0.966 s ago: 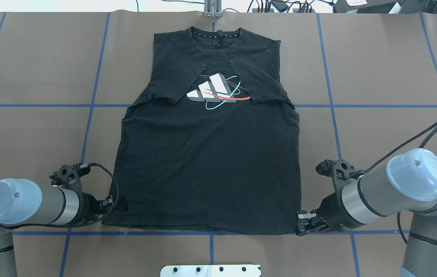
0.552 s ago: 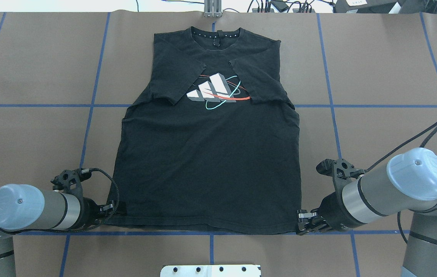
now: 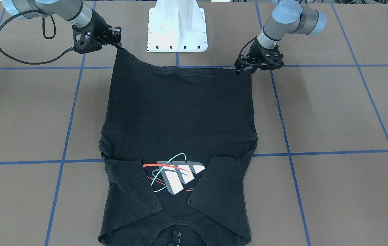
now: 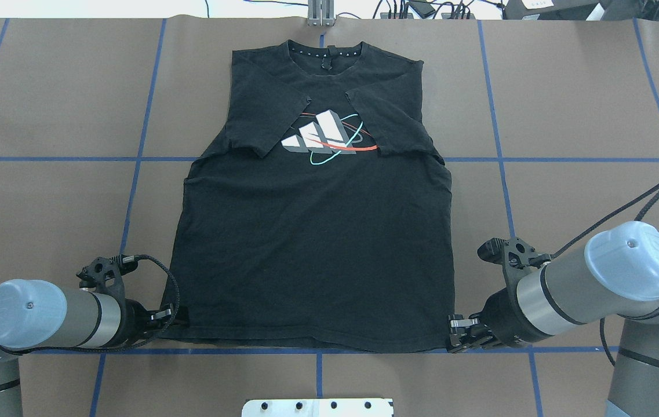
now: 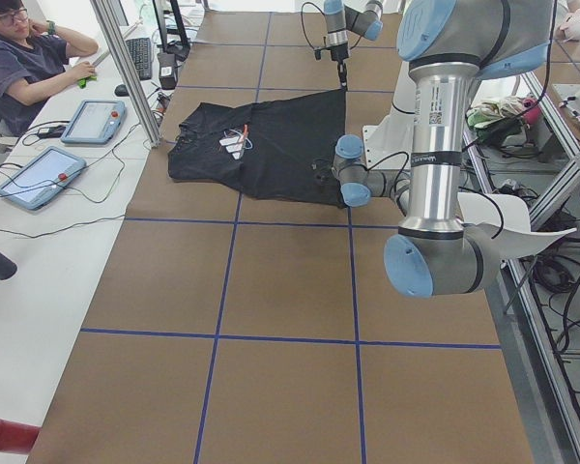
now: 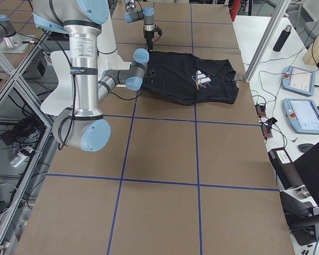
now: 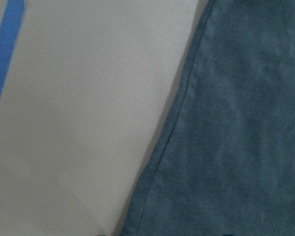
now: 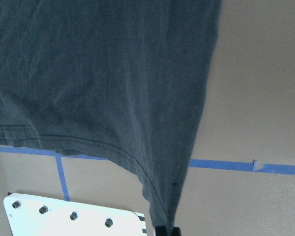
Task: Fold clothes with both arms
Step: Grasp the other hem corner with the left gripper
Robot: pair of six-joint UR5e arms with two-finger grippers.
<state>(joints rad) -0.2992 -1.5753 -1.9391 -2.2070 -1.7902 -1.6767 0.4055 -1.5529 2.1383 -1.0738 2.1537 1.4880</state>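
Observation:
The black T-shirt (image 4: 312,249) lies flat on the brown table, collar far from me, both sleeves folded in beside the logo (image 4: 323,139). My right gripper (image 4: 455,335) is shut on the near right hem corner. In the front view this gripper (image 3: 118,40) holds that corner lifted a little off the table. The right wrist view shows the cloth (image 8: 103,73) drawn down to a point at the fingers. My left gripper (image 4: 171,316) sits low at the near left hem corner and looks open, with one finger over the cloth. The left wrist view shows only the shirt's edge (image 7: 236,147) on the table.
The white pedestal base (image 3: 176,30) stands just behind the hem, between the arms. Blue tape lines (image 4: 132,174) cross the table. A metal bracket (image 4: 320,14) and cables sit at the far edge. An operator (image 5: 19,58) with tablets (image 5: 92,121) sits at a side bench.
My left arm has moved only slightly and its gripper is still at the near left hem corner. The right arm and the shirt have barely moved.

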